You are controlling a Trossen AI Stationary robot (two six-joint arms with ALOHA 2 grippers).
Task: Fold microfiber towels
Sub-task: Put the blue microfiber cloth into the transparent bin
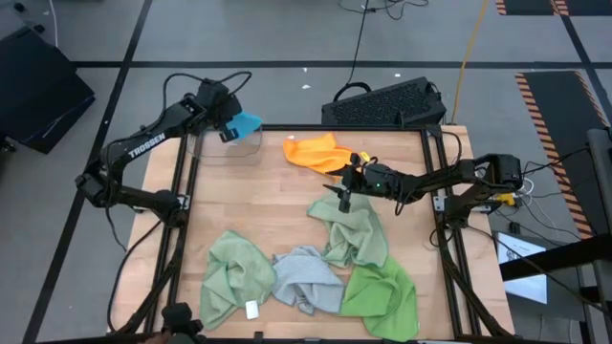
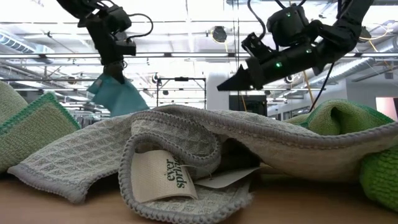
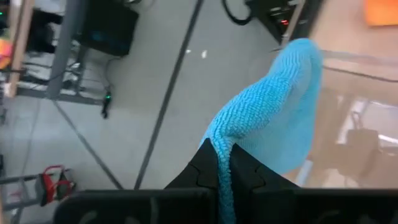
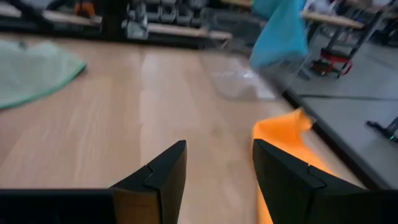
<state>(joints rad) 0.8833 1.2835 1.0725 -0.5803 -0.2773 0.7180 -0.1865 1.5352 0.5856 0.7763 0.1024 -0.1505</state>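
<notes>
The sewn tag (image 2: 163, 176) on the light grey towel (image 2: 205, 140) at the near edge reads "ever spring", and the left arm (image 1: 143, 148) carries the word TROSSEN. The wooden table (image 1: 249, 196) stands on a grey floor marked with dark lines. The left gripper (image 3: 222, 177) is clamped on the bright blue towel (image 3: 273, 121), which hangs above the far left corner. The right gripper (image 4: 217, 165) hovers with its fingers apart, empty, beside the orange towel (image 1: 316, 151). Two sage green towels (image 1: 349, 229) and a bright green one (image 1: 382, 296) lie crumpled near the front
</notes>
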